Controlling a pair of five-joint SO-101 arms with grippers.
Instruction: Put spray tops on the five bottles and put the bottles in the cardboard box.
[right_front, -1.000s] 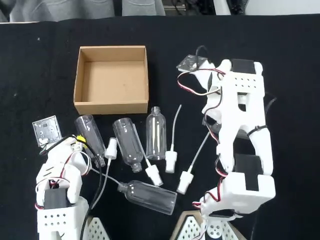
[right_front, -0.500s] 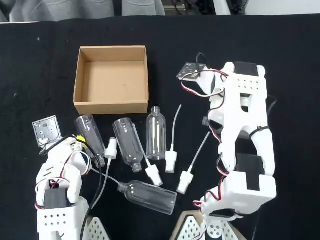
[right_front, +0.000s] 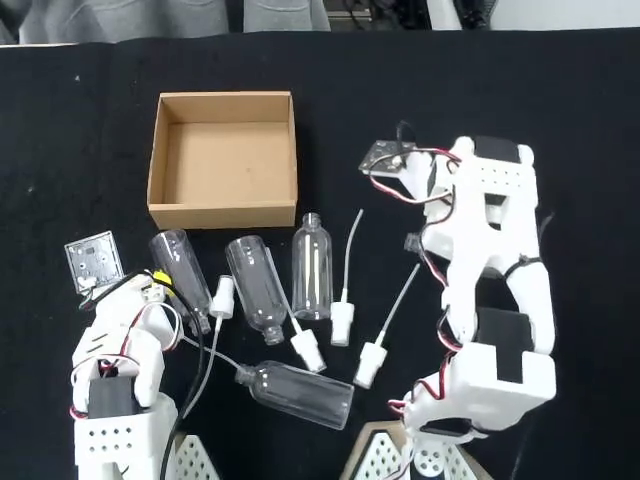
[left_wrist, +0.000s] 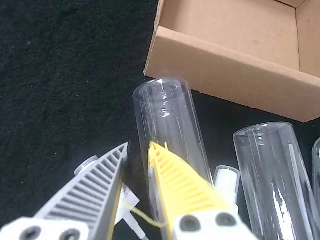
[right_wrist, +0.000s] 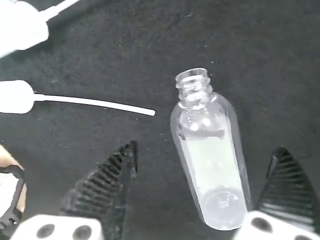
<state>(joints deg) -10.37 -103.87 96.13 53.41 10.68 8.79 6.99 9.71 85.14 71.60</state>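
black table (right_front: 580, 100): bottle (right_wrist: 212, 150) btwn right pincer (right_wrist: 205, 148) prongs (wide apart)

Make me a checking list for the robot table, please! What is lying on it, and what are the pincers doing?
Surface: black cloth.
Job's things: the cardboard box holds nothing; four bottles lie in front of it with no tops on; loose spray tops lie among them.
Clutter: nothing seen.
Pincers: the left pincer is beside the leftmost bottle; the right pincer is open above a bare-necked bottle.
Cables: thin wires loop along the white arms.
Surroundings: grey fabric past the cloth's far edge.
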